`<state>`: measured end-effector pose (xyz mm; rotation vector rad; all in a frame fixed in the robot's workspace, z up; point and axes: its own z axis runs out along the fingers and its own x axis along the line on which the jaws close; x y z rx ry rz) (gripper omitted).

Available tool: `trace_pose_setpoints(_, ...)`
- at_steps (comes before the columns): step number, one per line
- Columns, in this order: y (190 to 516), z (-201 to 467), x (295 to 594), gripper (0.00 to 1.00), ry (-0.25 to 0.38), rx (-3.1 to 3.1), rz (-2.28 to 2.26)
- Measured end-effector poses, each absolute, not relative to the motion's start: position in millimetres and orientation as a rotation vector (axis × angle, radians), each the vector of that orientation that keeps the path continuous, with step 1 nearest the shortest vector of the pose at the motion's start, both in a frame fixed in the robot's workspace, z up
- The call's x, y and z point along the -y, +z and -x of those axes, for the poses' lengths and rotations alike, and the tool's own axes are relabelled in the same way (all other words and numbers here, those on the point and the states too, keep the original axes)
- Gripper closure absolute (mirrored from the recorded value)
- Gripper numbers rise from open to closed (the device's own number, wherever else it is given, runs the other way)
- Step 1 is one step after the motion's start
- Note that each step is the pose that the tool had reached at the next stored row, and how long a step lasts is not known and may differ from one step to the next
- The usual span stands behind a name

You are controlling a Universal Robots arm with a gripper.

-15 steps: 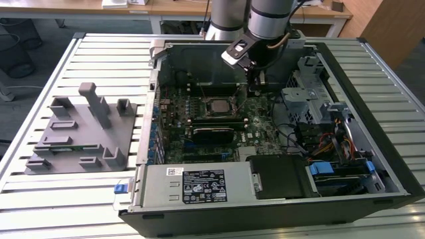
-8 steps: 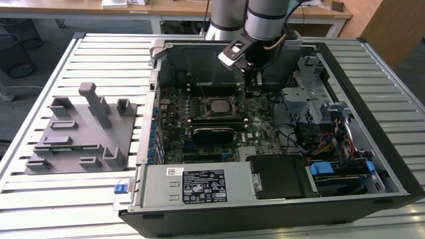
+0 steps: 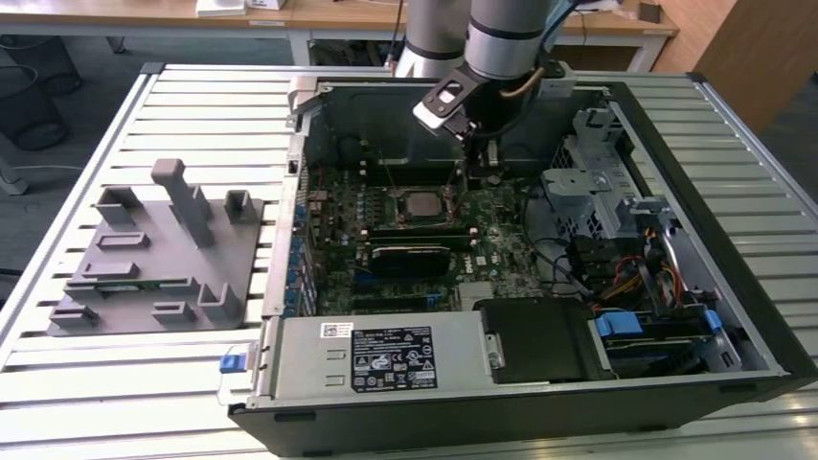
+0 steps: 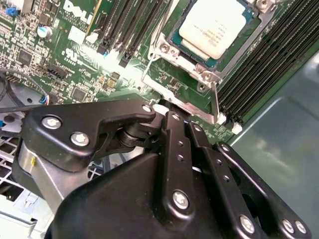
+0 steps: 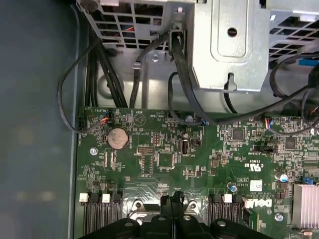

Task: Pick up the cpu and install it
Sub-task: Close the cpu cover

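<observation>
Inside the open computer case (image 3: pixel 511 422), the cpu (image 3: pixel 420 203) lies seated in the motherboard socket (image 4: pixel 164 50), silver top up. The gripper (image 3: pixel 484 174) hangs close above the board, just off the socket's far corner toward the exterior view's right, its fingers (image 4: pixel 175 147) pressed together and grasping nothing.
</observation>
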<state>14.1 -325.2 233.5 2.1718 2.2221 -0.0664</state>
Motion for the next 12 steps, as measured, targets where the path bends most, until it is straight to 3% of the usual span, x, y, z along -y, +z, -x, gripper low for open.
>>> trace_pose_setpoints(12,233,-2,325,0.89,-0.066,-2.222,-2.172)
